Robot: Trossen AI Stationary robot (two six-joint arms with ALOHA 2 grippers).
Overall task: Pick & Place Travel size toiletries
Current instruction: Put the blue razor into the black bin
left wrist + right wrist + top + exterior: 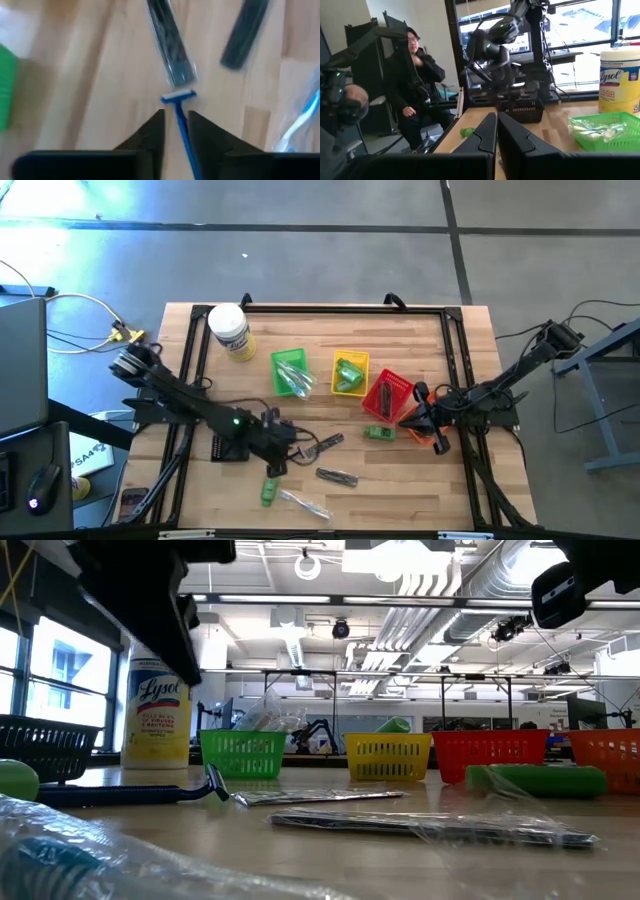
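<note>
While the right arm waits near the table's right edge, the high view shows the left gripper point(274, 464) low over the front middle of the wooden table point(450, 490), among scattered toiletries: a green bottle point(268, 493) and a clear packet point(305, 504) toward the front edge, and two dark oblong pieces point(338, 477) just beside the gripper. A green basket point(291, 372) holding clear packets, a yellow basket point(351, 374) holding green bottles and a red basket point(387, 394) stand in a row across the middle, with another green bottle point(379, 433) lying just in front of the red one; a white Lysol jar point(231, 332) stands near the back left corner, and a black basket point(229, 446) sits under the left arm. The right gripper point(420, 418) rests beside the red basket. From table height, a blue razor point(130, 793) lies flat on the wood with its head toward a clear-wrapped dark piece point(320, 797), and the baskets line up behind it beside the jar. Through the left wrist camera, the razor's blue handle point(183, 135) runs between the two dark fingers point(150, 137), which stand slightly apart on either side of it; whether they press on the handle cannot be told. Two dark oblong pieces lie just beyond the razor's head. Through the right wrist camera, that arm's fingers point(485, 132) are pressed together on nothing, and a seated person point(415, 85) in dark clothes shows beyond the table.
</note>
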